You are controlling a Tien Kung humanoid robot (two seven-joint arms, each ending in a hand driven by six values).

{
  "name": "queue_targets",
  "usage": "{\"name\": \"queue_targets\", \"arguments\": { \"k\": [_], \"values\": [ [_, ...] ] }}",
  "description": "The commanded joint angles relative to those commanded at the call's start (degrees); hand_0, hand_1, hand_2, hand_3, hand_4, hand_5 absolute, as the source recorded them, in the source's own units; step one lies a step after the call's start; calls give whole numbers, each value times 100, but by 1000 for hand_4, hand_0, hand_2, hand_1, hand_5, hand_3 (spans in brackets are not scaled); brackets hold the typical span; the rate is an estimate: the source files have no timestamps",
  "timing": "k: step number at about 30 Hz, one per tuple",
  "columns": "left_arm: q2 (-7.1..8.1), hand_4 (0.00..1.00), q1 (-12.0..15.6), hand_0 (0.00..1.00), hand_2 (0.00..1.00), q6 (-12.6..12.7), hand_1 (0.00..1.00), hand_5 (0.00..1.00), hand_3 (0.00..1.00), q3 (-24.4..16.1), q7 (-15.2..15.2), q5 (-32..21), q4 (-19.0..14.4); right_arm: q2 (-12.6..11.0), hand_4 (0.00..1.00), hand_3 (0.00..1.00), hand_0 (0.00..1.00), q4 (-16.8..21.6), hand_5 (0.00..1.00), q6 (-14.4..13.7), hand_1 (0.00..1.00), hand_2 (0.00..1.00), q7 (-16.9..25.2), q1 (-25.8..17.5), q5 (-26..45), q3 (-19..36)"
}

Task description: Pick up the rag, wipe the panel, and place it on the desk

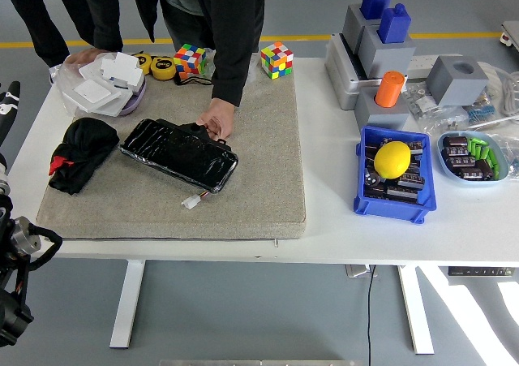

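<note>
Rag not yet picked up; left hand (8,98) at the frame's left edge, holding nothing, fingers too cropped to tell.

Black rag (79,152) lies bunched on the grey mat (259,163), left of the glossy black panel (179,153). A person's hand (216,122) rests on the panel's far edge; I judge my wipe could hit it. The white connector (191,202) could snag. Rubik's cubes (276,59) stand clear. Right hand out of view.

I was working in a robotics test lab. A height-adjustable white table (324,228) stood on grey flooring with a yellow line (454,35), and it carried a blue parts bin (391,200), grey fixture blocks (456,78) and puzzle cubes (276,59).
</note>
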Motion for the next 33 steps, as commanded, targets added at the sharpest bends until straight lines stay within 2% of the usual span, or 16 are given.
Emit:
{"name": "queue_targets", "arguments": {
  "k": [7, 15, 33],
  "values": [
    [11, 915, -107, 530, 667, -5, 643, 276, 656, 72, 5, 30, -38, 26, 881, 522, 533, 13, 352, 28, 554, 490, 18, -44, -2, 55],
    [106, 916, -217, 533, 672, -24, 649, 282, 663, 116, 41, 102, -62, 25, 882, 522, 532, 31, 352, 26, 553, 490, 25, -44, 15, 82],
    [160, 918, -304, 553, 681, -57, 656, 288, 675, 118, 152, 150, -27, -1, 884, 523, 532, 74, 350, 52, 554, 490, 47, -34, 110, 13]
  ]
}}
